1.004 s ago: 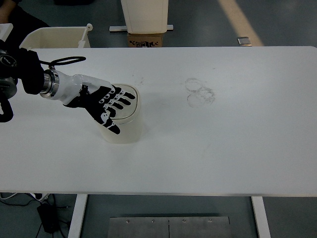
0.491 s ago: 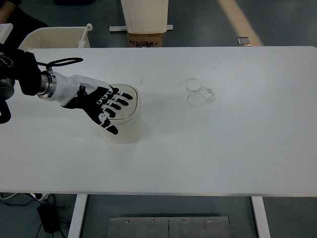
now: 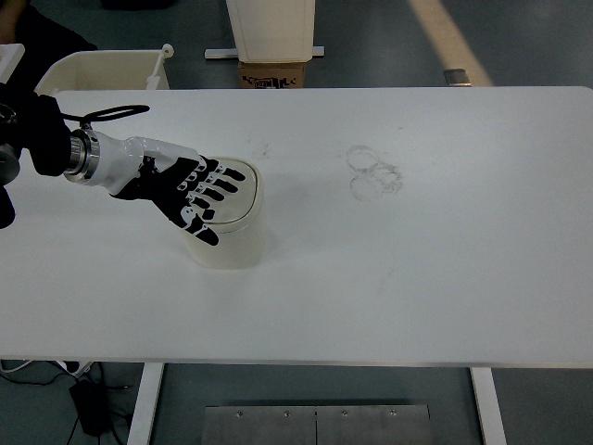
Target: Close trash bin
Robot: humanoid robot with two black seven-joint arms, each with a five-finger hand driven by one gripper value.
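A small cream trash bin (image 3: 233, 236) stands on the white table (image 3: 417, 278), left of centre. Its lid (image 3: 241, 199) lies flat and level on the rim. My left hand (image 3: 195, 190) reaches in from the left edge and hovers over the lid's left part, palm down, fingers spread and holding nothing. Whether the fingertips touch the lid is unclear. The hand hides the bin's left rim. My right arm does not show.
Faint ring marks (image 3: 373, 172) stain the table right of centre. Behind the far edge stand a cream tub (image 3: 102, 69) at the left and a cardboard box (image 3: 273, 74) under a white bin (image 3: 271, 28).
My left hand has drawn back a little to the left and up across the lid, fingers still spread. The bin has not moved.
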